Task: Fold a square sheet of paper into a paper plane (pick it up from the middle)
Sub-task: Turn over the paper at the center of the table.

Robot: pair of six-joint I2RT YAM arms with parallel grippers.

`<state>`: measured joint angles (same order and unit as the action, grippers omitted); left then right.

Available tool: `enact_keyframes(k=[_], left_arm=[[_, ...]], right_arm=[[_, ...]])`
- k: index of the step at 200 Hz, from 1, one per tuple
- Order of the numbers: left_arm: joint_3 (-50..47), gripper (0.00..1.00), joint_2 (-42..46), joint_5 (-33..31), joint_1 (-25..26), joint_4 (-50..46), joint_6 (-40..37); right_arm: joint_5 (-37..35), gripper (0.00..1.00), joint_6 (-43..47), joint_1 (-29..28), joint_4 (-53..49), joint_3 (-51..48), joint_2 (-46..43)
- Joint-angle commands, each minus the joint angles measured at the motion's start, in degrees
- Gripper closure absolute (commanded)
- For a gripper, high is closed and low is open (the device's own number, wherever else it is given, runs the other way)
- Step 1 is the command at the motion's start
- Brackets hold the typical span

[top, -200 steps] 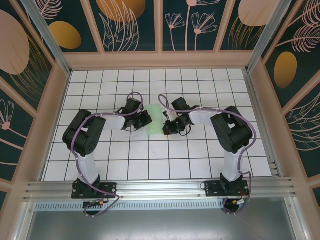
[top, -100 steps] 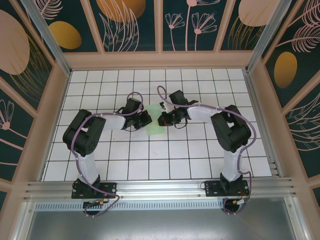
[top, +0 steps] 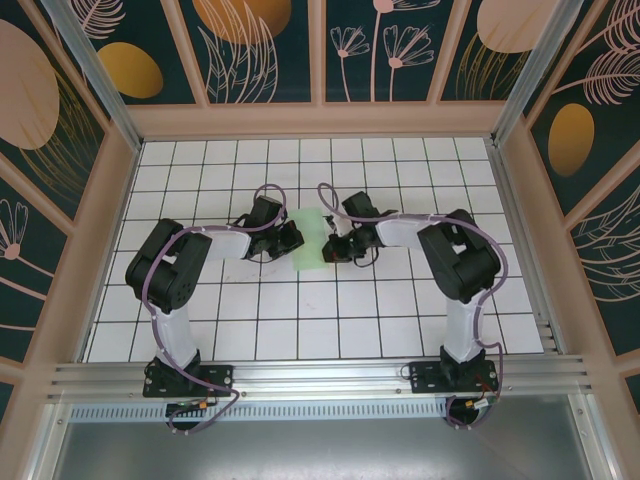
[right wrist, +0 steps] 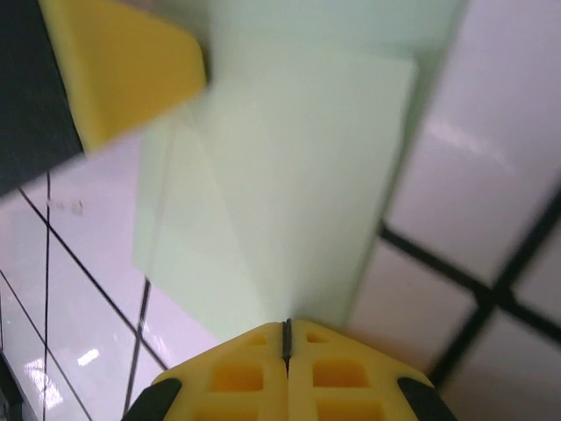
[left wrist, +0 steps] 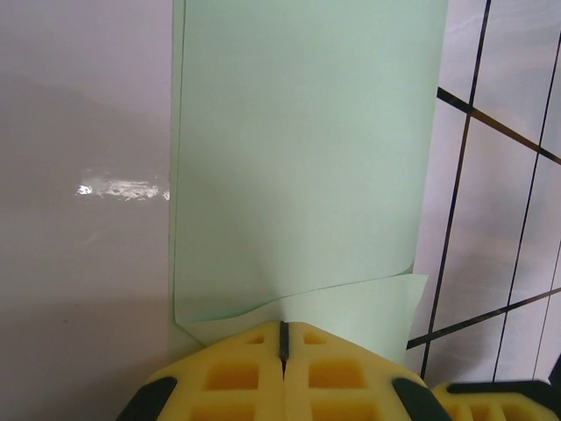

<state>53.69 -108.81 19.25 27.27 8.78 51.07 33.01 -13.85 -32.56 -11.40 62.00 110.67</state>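
1. Left gripper [left wrist: 282,326]: yellow pads squeezed flat together, zero gap. The mint-green sheet of paper [left wrist: 298,149] starts right at its tips and runs straight out ahead. The top layer's near edge curls up to meet the seam between the pads, but I honestly can't tell if it's pinched.
2. Right gripper [right wrist: 287,324]: also closed all the way. The paper sits right at its tips and spreads out in front in creased, overlapping layers. One of the left gripper's yellow fingers [right wrist: 123,70] is ahead and to the left.
3. From above, the paper lies on the white grid table [top: 300,310], sandwiched between the two grippers.
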Motion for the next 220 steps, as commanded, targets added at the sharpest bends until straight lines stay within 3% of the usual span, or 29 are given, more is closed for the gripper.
enact_keyframes(k=[1,52,76,137,166,220], left_arm=[[-0.6,0.93,-3.8,-4.6,-0.7,-5.8,-1.6],[0.0,0.85,-0.7,-0.3,-0.7,-3.0,-2.6],[0.4,0.79,2.9,3.3,-0.8,-0.2,-2.8],[1.7,0.77,5.5,-7.0,-0.8,-4.5,-2.5],[1.7,0.74,5.4,-8.7,-0.8,-4.7,-2.4],[0.1,0.73,4.6,-0.6,-0.8,0.8,-1.2]], right_arm=[[-0.7,1.00,0.8,0.8,-3.7,-2.7,-3.0],[-4.2,0.99,-5.4,0.5,3.7,2.3,-5.2],[-5.2,0.93,-9.4,0.4,6.8,4.1,-3.6],[-4.3,0.91,-12.1,-0.5,6.7,6.8,2.5],[-4.9,0.91,-12.3,-0.6,6.2,8.0,4.3],[-5.5,0.92,-13.3,-0.5,5.1,8.8,6.2]])
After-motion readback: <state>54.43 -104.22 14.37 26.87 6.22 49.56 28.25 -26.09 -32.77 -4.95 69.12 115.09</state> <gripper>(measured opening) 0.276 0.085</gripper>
